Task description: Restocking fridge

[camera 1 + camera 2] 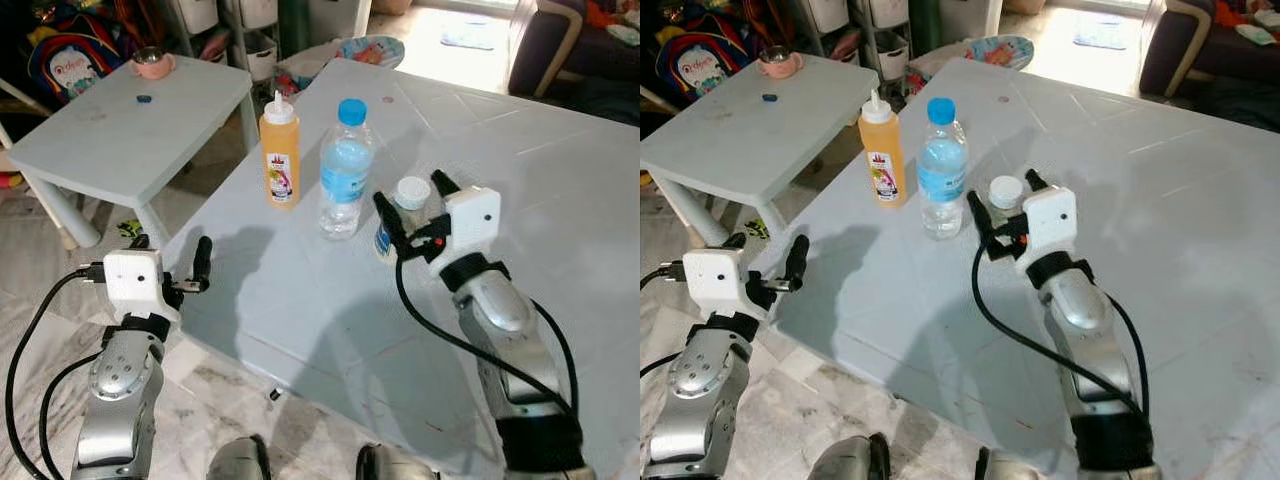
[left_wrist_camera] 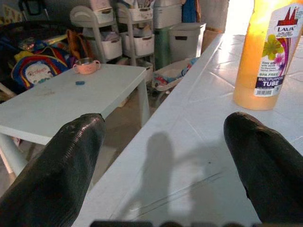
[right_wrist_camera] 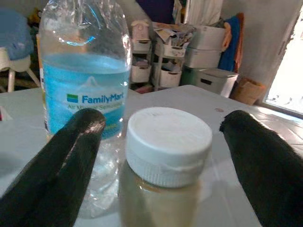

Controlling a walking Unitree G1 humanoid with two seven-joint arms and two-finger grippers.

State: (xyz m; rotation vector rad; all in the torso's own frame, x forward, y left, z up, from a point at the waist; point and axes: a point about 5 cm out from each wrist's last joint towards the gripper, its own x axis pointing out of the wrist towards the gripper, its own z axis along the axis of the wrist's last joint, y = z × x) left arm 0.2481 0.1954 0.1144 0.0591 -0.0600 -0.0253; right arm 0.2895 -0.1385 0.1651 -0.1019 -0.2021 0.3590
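Three items on white table | step: pickup approach | right gripper wide, fingers straddling small white-capped jar beside water bottle | left gripper wide, empty, near the table edge | next: close squarely, avoid bottle.

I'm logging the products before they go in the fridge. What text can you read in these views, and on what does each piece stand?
"LAVA", "BPA FREE", "MULTIPURPOSE TUBE": label of the orange squeeze bottle.
Small lines above "BPA FREE" on that label: too blurred to read.
"FamilyMart": blue label of the water bottle; the line beneath is blurred.
Small white-capped jar between the right gripper's fingers: no readable text.
Backpack print: unreadable.
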